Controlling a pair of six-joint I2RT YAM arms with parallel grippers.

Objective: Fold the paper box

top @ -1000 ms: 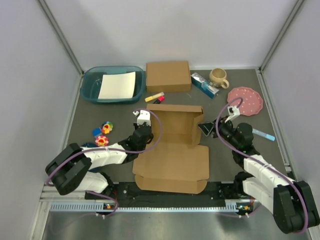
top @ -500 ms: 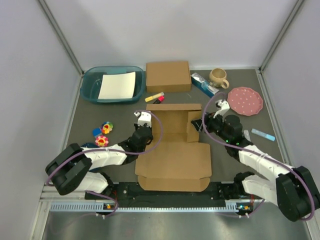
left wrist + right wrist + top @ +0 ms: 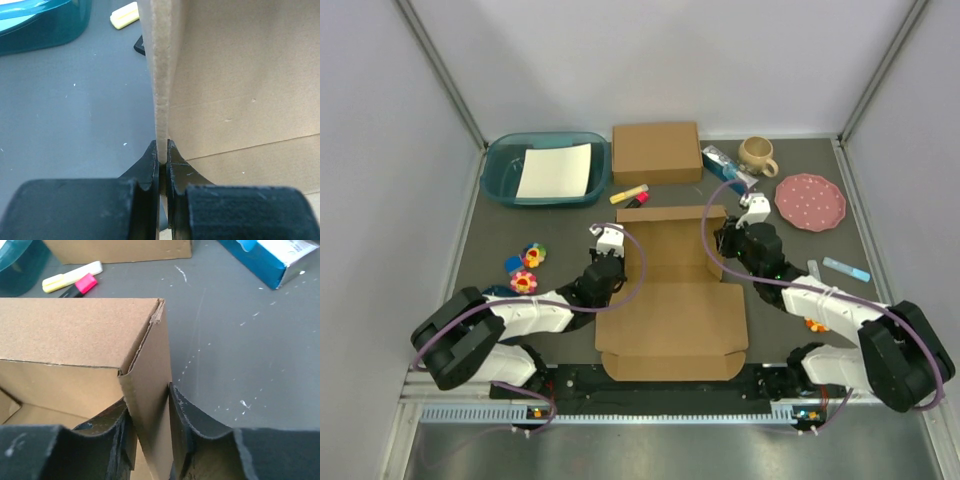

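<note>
Counting items on the dark table (image 3: 490,235): one paper box (image 3: 670,318), one closed cardboard box (image 3: 656,152), one teal tray (image 3: 500,178) with one white sheet (image 3: 555,170), one mug (image 3: 757,154), one pink plate (image 3: 810,201), one blue carton (image 3: 728,168), two markers, yellow (image 3: 628,193) and pink (image 3: 638,201), four small toys (image 3: 524,267), and one light-blue pen (image 3: 846,268).

The paper box is lying at the table's centre between the two arms. Its flat panel is resting on the near side. Its far part is standing up as walls, just near of the markers.

The left gripper (image 3: 161,150) is pinching the upright left wall of the paper box. Its jaws are almost fully closed, with only the cardboard's thickness between them.

The right gripper (image 3: 147,400) is straddling the right wall at the far right corner. One finger is sitting inside the box and one outside. The jaws are standing narrow, with both fingers around the wall but not yet closed on it.

Tray and closed box are sitting along the far edge. Mug, carton and plate are sitting far right. Three toys are lying left of the left gripper, and one by the right arm.
</note>
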